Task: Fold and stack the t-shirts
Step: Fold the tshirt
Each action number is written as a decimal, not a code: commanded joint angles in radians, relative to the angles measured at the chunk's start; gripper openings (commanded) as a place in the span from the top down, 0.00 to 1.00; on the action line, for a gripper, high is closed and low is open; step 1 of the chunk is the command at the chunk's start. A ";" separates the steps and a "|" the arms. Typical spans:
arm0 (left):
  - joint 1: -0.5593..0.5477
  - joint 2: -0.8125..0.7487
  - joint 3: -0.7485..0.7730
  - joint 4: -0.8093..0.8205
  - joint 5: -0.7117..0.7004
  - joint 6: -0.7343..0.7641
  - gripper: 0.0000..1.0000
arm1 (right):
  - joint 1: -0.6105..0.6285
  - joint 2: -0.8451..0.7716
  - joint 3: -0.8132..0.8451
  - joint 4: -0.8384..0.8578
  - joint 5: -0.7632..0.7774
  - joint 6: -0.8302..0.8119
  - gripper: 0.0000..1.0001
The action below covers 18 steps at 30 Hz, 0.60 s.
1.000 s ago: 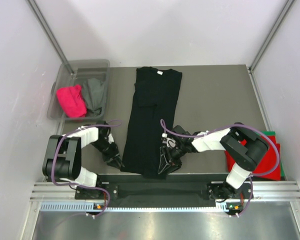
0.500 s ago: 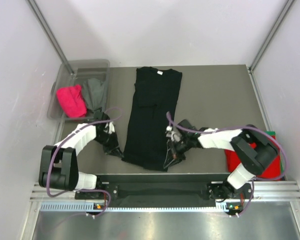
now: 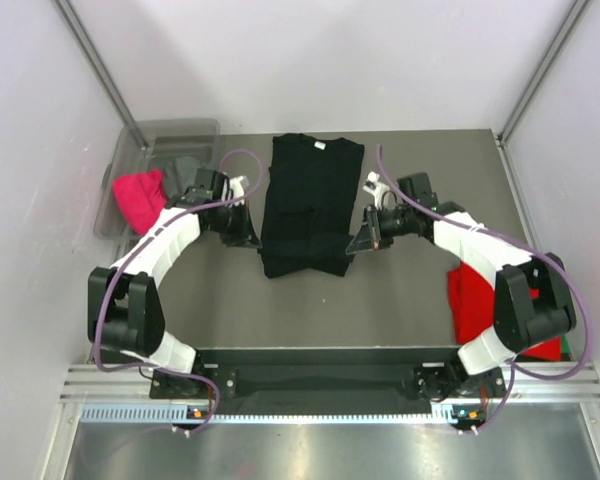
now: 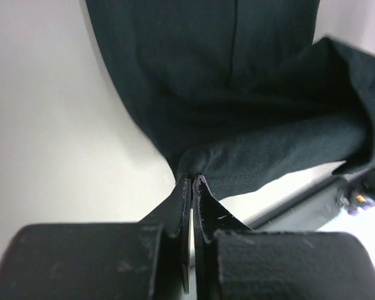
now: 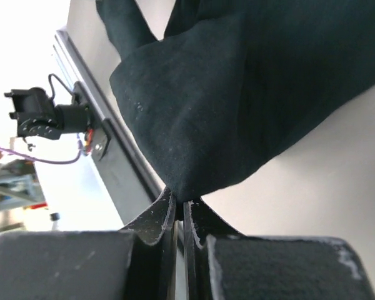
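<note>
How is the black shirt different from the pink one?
The black shirt lies on the table; the pink shirt sits in the tub. The black shirt is being folded; the pink shirt is bunched up. The left gripper and the right gripper pinch the black shirt; neither touches the pink shirt. Both are soft plain cloth.

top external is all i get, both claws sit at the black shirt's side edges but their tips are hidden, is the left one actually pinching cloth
observer: yes, the left wrist view shows the left claw shut on a folded edge of the black t-shirt.
operator: and the right one
observer: the right wrist view shows the right claw shut on a bunched corner of the same shirt, with only black cloth at its tips.
</note>
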 commanded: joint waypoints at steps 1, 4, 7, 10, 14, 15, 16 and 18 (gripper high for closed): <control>-0.001 0.018 0.072 0.164 -0.051 0.074 1.00 | -0.030 0.049 0.101 -0.030 -0.004 -0.129 1.00; -0.001 0.058 0.113 0.225 -0.077 0.128 1.00 | -0.030 0.144 0.205 -0.103 0.006 -0.205 1.00; -0.001 0.113 0.170 0.230 -0.103 0.168 1.00 | -0.032 0.259 0.313 -0.171 -0.014 -0.251 1.00; -0.001 0.142 0.210 0.256 -0.124 0.205 1.00 | -0.030 0.290 0.339 -0.147 -0.002 -0.243 1.00; -0.001 0.185 0.240 0.308 -0.132 0.225 1.00 | -0.030 0.300 0.351 -0.136 -0.005 -0.223 1.00; -0.001 0.194 0.256 0.313 -0.131 0.226 1.00 | -0.030 0.303 0.351 -0.137 0.000 -0.225 1.00; -0.001 0.205 0.260 0.323 -0.130 0.225 1.00 | -0.030 0.303 0.350 -0.137 0.007 -0.226 1.00; -0.001 0.230 0.274 0.357 -0.144 0.228 1.00 | -0.032 0.308 0.351 -0.130 0.012 -0.234 1.00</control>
